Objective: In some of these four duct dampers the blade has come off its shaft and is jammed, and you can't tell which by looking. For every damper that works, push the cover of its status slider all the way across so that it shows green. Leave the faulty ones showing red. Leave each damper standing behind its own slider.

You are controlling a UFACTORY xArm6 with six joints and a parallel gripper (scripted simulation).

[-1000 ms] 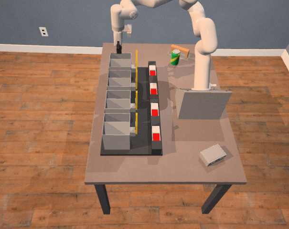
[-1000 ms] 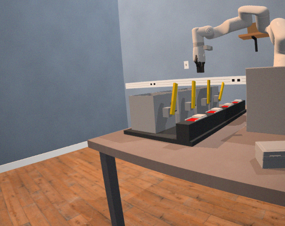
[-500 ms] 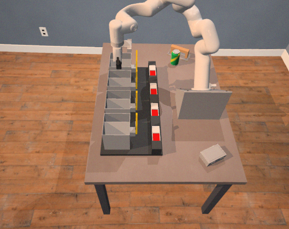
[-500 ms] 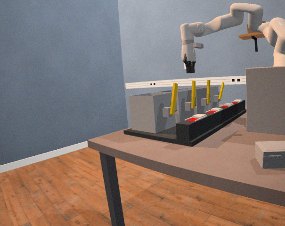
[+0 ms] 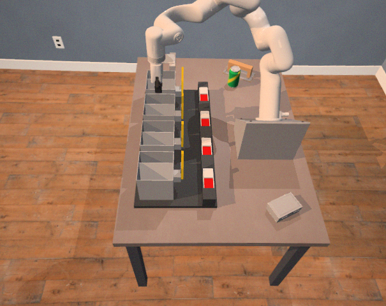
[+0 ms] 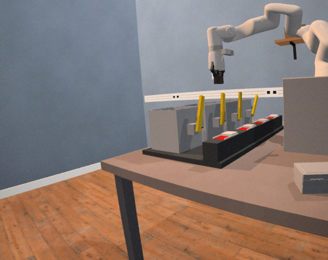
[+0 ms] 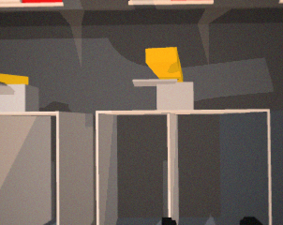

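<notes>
Four grey duct dampers stand in a row on a black base [image 5: 186,197]; the second-farthest one [image 5: 160,82] is under my gripper [image 5: 157,85]. Each has an upright yellow lever on its side, such as the farthest [image 5: 182,77] and the nearest [image 5: 182,164]. The four sliders [image 5: 203,94], [image 5: 205,118], [image 5: 206,146], [image 5: 208,178] all show red, with their white covers at the far end. My gripper [image 6: 218,78] hangs well above the dampers, partly open and empty. The wrist view looks down into one damper [image 7: 183,164] with its lever [image 7: 165,63]; my fingertips show at the bottom edge.
A green can [image 5: 234,76] and a wooden block [image 5: 240,67] stand at the table's far end. The arm's grey base box [image 5: 270,138] stands to the right of the sliders. A flat grey box [image 5: 284,206] lies near the front right corner.
</notes>
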